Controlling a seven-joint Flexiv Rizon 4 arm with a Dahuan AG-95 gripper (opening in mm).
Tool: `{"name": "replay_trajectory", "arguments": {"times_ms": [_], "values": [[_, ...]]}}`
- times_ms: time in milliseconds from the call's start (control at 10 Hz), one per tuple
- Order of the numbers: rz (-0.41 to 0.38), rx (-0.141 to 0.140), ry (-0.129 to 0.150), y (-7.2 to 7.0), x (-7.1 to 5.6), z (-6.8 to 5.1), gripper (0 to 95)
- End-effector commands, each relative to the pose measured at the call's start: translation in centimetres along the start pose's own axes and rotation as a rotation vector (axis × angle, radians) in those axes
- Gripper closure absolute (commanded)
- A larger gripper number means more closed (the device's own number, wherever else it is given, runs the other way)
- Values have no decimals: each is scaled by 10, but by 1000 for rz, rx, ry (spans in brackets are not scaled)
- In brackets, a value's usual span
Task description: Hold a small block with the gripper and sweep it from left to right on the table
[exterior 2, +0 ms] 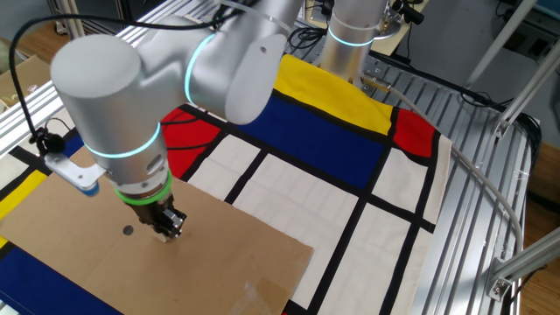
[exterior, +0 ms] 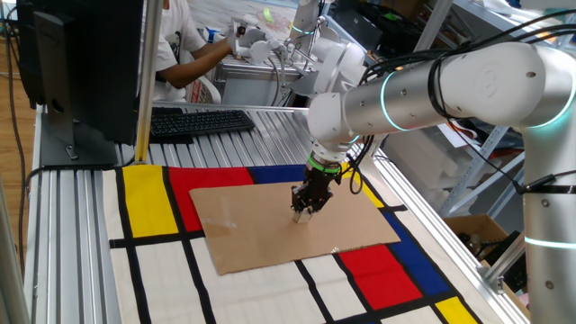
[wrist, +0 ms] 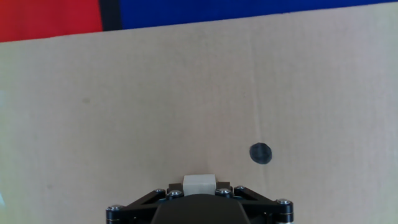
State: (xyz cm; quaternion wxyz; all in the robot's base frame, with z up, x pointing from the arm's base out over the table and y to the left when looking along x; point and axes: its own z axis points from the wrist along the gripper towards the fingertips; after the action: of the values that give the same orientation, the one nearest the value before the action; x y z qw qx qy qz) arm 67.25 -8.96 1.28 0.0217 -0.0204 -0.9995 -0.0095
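We hold the small block (wrist: 199, 184) clamped in our gripper (exterior: 304, 213), apparently low against the cardboard sheet (exterior: 270, 225), so sweeping drags it across.

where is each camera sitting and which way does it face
One fixed view: off the table's end, facing the keyboard; shows the arm and gripper on the cardboard.
The other fixed view: high on the opposite side, looking down past the arm at the gripper.
Hand view: on the hand, looking down; gripper shut on the block.
The last two share the dark dot.
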Motion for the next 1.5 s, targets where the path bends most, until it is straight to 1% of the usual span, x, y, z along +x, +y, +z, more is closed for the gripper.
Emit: {"name": "replay_trajectory", "arguments": {"times_ms": [100,200,400,600,700,900,1000,1100,1200,1300,1400,1500], "values": [[4,5,-4,6,3,-1,950],[12,1,-1,12,4,-2,950],[17,-1,-9,17,5,2,950],[29,14,-4,27,8,0,950],[37,15,0,33,9,-2,950],[46,7,-1,40,11,0,950],[52,0,-8,45,12,4,950],[57,8,-8,48,14,5,950],[57,35,-8,53,15,3,950],[61,33,-12,58,16,1,950],[71,20,-10,62,17,0,950],[75,18,-9,66,18,1,950]]}}
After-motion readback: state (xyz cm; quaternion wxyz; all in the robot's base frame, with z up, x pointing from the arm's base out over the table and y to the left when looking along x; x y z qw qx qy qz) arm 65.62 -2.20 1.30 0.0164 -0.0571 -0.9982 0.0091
